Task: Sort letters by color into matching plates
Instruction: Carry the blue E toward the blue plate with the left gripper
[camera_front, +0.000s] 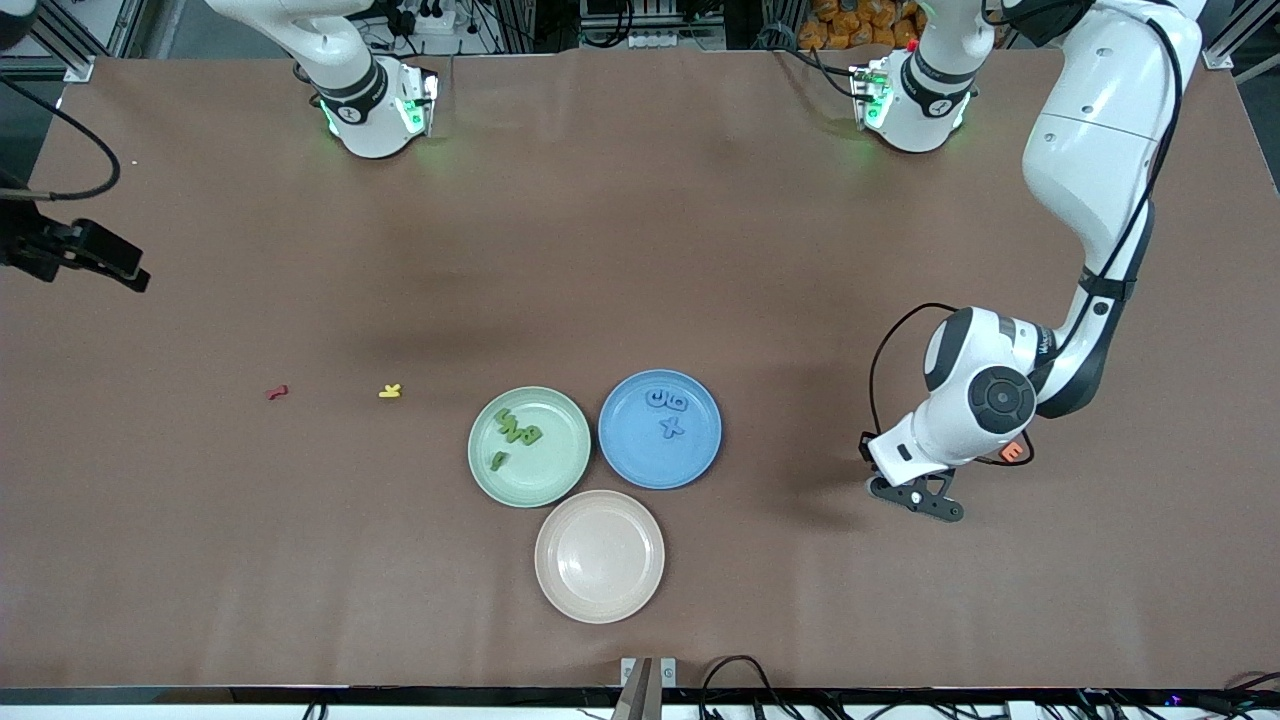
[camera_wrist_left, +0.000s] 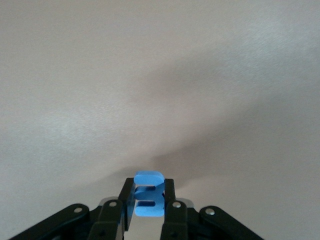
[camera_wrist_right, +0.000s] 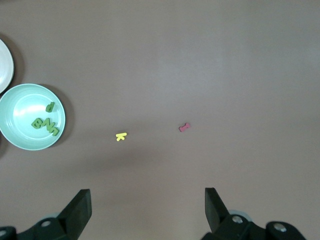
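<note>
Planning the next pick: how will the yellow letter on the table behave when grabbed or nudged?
The yellow letter looks tiny and flat, so it is probably very light and would slide rather than roll. Lying flat on the table, it offers little edge; it may skid away. It looks stiff, like the blue piece.

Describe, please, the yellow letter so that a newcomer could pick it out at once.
Start at the green plate and move toward the right arm's end of the table. The first loose piece there is the yellow letter, flat on the bare table. A red piece lies farther along; colour and shape separate them.
</note>
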